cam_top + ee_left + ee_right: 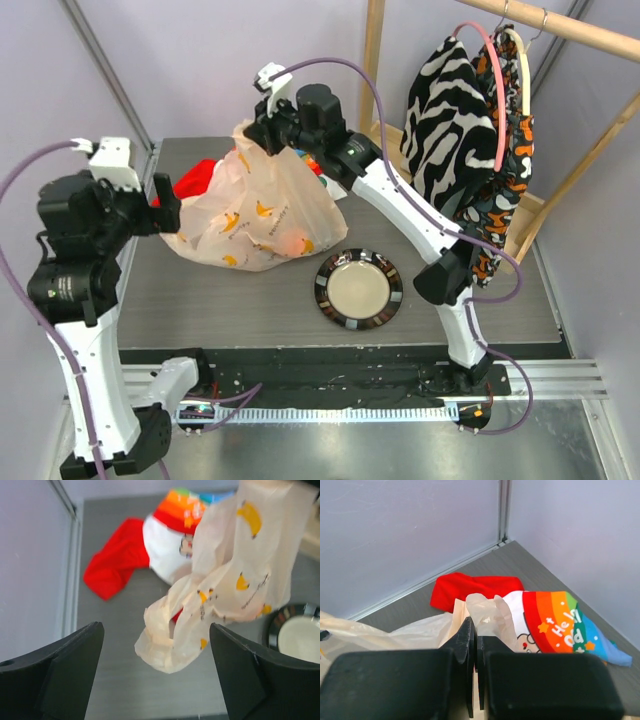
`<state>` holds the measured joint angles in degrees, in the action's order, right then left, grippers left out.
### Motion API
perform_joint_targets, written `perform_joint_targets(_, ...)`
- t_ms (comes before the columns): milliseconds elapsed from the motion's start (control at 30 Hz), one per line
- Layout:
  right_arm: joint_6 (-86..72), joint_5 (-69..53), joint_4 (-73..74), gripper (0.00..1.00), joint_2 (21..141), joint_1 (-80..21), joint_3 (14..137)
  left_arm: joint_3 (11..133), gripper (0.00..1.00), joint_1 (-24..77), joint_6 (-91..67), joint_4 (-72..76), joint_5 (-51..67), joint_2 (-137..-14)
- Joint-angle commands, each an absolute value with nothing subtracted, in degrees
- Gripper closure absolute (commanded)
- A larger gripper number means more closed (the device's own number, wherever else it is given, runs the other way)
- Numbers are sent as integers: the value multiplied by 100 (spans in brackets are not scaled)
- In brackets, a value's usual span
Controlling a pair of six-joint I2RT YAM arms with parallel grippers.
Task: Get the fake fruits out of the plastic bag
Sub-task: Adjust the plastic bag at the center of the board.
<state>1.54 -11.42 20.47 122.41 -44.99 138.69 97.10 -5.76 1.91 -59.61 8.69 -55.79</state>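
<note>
- Jaws of the right gripper [258, 135] [475, 625] pressed together, pinching a gathered fold at the top of the plastic bag [255, 205] [235, 580] [490, 615].
- Jaws of the left gripper [165, 205] [156, 627] spread wide, holding nothing; positioned just beside the bag's left side, toward the table's left edge.
- From the left wrist view: a loose crumpled handle of the bag hanging in the gap between the two black fingers [65, 670], touching neither.
- Bag pulled up into a peak by its top, lower part spread on the grey table [200, 310], left of middle and toward the far edge; cream film with small yellow-orange marks.
- Fake fruits [293, 243] inside the bag: only one orange-tinted round shape showing through the film low on the bag's right side; others impossible to tell apart.
- Red and rainbow-printed cloth [200, 178] [120, 560] [475, 587] lying flat behind the bag, near the far-left corner, partly covered by it.
- Round plate [322, 285] [272, 630] with dark patterned rim and cream centre, right of the bag toward the near edge, apart from it.
- Black-and-white striped garment [450, 110] hanging from a wooden rack over the table's right part.
</note>
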Motion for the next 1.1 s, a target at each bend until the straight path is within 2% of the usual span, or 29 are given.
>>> perform_joint_targets(0,53,-1292,1608,99,11374,-4614,13212,9088,7,-606,378,-6635,941,-5677)
perform_joint_targets(100,132,-1345,1696,99,11154,-4614,12948,8913,1,-606,203,-6680,993,-5765)
perform_joint_targets(200,62,-1476,1766,99,11065,-4544,12824,8667,2,-615,114,-6557,923,-5985)
perform_joint_targets(267,-122,-1512,1802,99,11057,-4491,12814,8587,10,-606,97,-6591,1054,-6231)
perform_joint_targets(400,-255,-1565,1819,99,11118,-4333,12876,8666,17,-606,132,-6837,1730,-6337)
perform_joint_targets(467,-246,-1565,1837,99,11136,-4263,12911,8762,25,-606,290,-7126,1985,-6302)
perform_joint_targets(500,-194,-1556,1837,99,11144,-4237,12920,8763,31,-606,325,-7215,1978,-6302)
perform_joint_targets(533,-176,-1530,1837,99,11171,-4193,12920,8763,53,-606,404,-7303,1969,-6310)
perform_joint_targets(633,-167,-1450,1793,99,11459,-4131,13051,8841,100,-606,501,-7418,1759,-6529)
perform_joint_targets(733,-44,-1485,1749,99,12186,-4113,13761,9324,100,-615,501,-7076,1302,-6715)
perform_joint_targets(800,-114,-1538,1775,99,12689,-4113,14872,9886,100,-606,449,-6602,943,-6758)
perform_joint_targets(900,-343,-1687,1287,99,13175,-4183,15774,10677,100,-606,308,-5812,503,-6663)
perform_joint_targets(967,-291,-1635,698,99,12748,-4227,15392,11106,100,-606,273,-5312,309,-6557)
perform_joint_targets(1000,-229,-1600,120,99,12588,-4254,14850,11309,100,-606,255,-5283,186,-6600)
perform_joint_targets(1067,129,-1556,-165,99,12393,-4254,14704,11992,100,-606,316,-5509,44,-6855)
